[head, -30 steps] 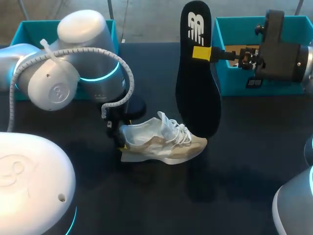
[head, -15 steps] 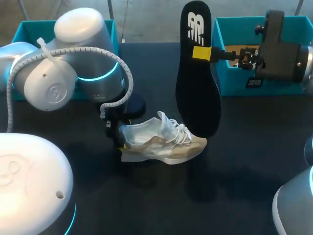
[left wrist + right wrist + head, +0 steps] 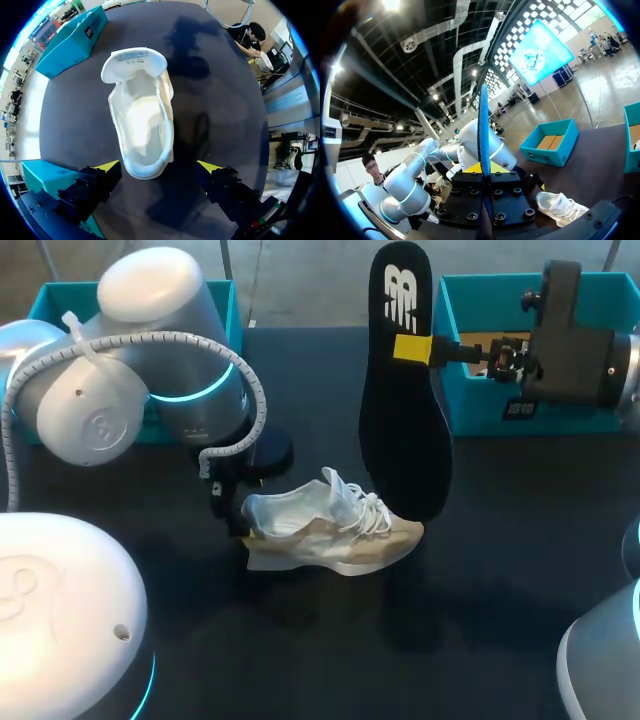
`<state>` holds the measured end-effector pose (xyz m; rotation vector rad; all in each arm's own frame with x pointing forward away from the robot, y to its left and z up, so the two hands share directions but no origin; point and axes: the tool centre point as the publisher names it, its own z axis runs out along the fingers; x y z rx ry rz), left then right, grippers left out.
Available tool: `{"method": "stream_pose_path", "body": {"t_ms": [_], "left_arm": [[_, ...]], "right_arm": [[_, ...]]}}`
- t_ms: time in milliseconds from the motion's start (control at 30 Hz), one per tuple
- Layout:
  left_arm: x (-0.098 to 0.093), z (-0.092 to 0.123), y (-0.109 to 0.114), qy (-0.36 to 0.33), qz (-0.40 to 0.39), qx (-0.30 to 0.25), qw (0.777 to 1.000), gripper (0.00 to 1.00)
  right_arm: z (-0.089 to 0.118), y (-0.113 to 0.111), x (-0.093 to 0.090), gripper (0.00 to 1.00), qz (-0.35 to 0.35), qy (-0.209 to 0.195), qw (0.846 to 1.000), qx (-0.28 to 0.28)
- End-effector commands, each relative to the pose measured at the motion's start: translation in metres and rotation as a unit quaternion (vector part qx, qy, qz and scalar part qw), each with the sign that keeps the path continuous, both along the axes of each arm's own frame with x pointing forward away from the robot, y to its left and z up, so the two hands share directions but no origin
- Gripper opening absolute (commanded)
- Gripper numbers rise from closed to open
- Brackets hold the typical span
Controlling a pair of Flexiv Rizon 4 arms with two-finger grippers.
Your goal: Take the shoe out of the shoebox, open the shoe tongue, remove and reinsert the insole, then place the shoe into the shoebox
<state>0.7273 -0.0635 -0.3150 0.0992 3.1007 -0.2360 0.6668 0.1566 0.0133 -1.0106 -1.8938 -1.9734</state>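
Two yellow tips of my right end effector (image 3: 412,348) pinch the black insole (image 3: 400,440) near its logo end. It hangs upright with its lower end well above the shoe (image 3: 330,535), not touching it. I judge the insole light, thin and floppy, so a grip nearer its middle would steady it for feeding in.

My left end effector (image 3: 159,167) stands open, its fingers either side of the heel, apart from it. The shoe is a pale cream mesh trainer with white laces, standing on its sole on the dark table (image 3: 500,590). Its tongue is pulled wide and its inside is bare. It looks light and soft and likely to slide, so the stiffer heel is where I would clamp it. Two teal shoeboxes sit behind, well apart.
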Motion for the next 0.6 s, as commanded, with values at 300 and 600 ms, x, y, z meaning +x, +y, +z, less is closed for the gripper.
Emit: {"method": "stream_pose_path", "body": {"t_ms": [300,600], "left_arm": [[0.010,0.005,-0.009,-0.004,-0.001,-0.005,1.000,1.00],[0.037,-0.004,-0.030,-0.008,0.000,-0.001,1.000,1.00]], "right_arm": [[0.000,0.005,0.004,0.00,0.000,0.000,1.000,0.001],[0.000,0.005,0.004,0.00,0.000,0.000,1.000,0.001]]}}
